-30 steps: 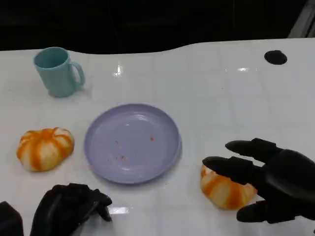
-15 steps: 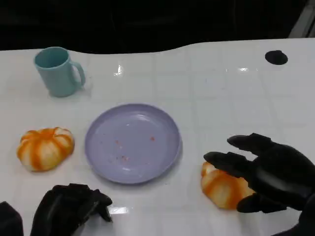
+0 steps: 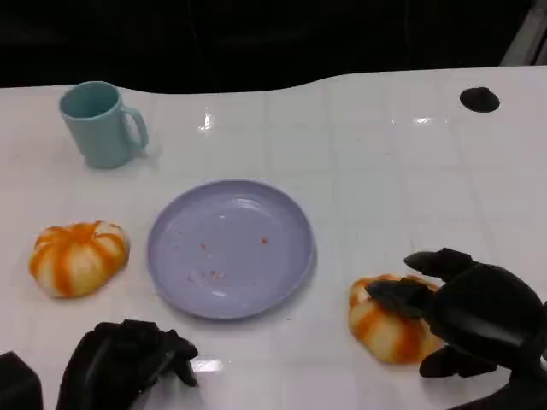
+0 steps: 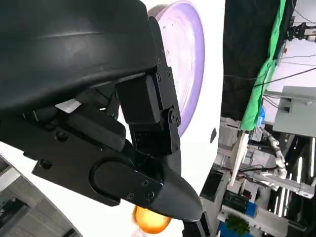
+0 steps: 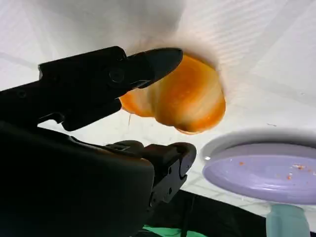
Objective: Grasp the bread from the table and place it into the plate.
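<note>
Two orange-and-white striped breads lie on the white table. One bread (image 3: 385,329) (image 5: 187,98) sits right of the lilac plate (image 3: 171,256) (image 5: 266,173). My right hand (image 3: 470,316) is bent down over it from the right. Its fingers (image 5: 148,64) touch the bread's top, while the thumb (image 5: 180,158) stays a little apart beside it. The bread rests on the table. The other bread (image 3: 77,256) lies left of the plate. My left hand (image 3: 124,363) rests at the near left with its fingers curled in, holding nothing. The plate (image 4: 190,59) holds only crumbs.
A light blue mug (image 3: 101,124) stands at the far left of the table. A black round mark (image 3: 479,99) sits at the far right. The table's far edge borders a dark background.
My right hand has dropped and its fingers are still spread at the right-hand bread. The bread, the plate and my left hand have stayed in place.
</note>
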